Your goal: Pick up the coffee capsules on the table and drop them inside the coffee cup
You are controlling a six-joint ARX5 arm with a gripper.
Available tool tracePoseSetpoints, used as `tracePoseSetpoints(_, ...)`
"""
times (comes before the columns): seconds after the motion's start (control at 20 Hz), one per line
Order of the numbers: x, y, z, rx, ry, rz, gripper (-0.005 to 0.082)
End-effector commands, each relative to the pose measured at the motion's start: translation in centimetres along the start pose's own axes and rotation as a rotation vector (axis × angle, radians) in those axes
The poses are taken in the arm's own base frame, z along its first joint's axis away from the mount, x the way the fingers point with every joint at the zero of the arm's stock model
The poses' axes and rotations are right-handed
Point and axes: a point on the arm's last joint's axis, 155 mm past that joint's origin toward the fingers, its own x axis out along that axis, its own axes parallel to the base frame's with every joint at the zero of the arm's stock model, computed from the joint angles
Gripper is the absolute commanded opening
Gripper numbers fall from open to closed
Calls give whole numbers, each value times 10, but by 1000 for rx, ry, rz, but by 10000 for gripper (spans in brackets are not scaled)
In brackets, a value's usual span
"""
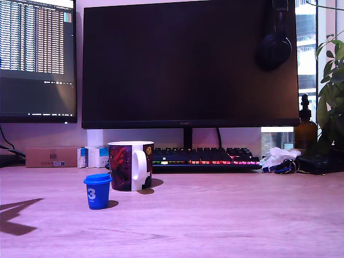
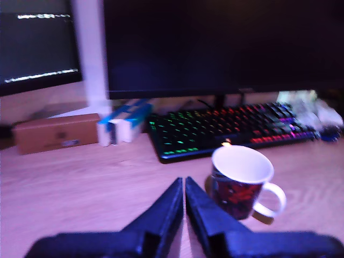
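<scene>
1. The end effector (image 2: 184,185) was closed and empty, jaws nearly touching, above the worktop (image 2: 80,183).
2. The coffee cup (image 2: 241,183) stood well ahead of and below it.
3. Remaining, by judgement: the blue coffee capsule (image 1: 98,191) stood uncollected near the cup; cup contents were not visible.

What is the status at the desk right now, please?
Gripper shut, fingers empty. Blue capsule upright on the table, beside the mug. Mug interior looks empty. Nothing in the way.
</scene>
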Motion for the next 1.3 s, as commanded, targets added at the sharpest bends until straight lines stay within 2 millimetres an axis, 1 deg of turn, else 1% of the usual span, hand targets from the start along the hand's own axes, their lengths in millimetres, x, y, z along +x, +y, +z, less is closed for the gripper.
tracePoseSetpoints(0.0, 2, -4, -18, 0, 22, -27, -21)
tracePoseSetpoints(0.25, 1, -18, -39, 1, 24, -113, -21)
tracePoseSetpoints(0.4, -1, -23, -58, -10, 53, -141, -21)
tracePoseSetpoints(0.8, -9, -40, -99, -9, 117, -240, -21)
tracePoseSetpoints(0.9, -10, -44, -104, 8, 136, -266, -21)
tracePoseSetpoints(1.15, -12, -51, -111, 26, 159, -294, -21)
tracePoseSetpoints(1.25, -13, -53, -118, 27, 187, -301, -21)
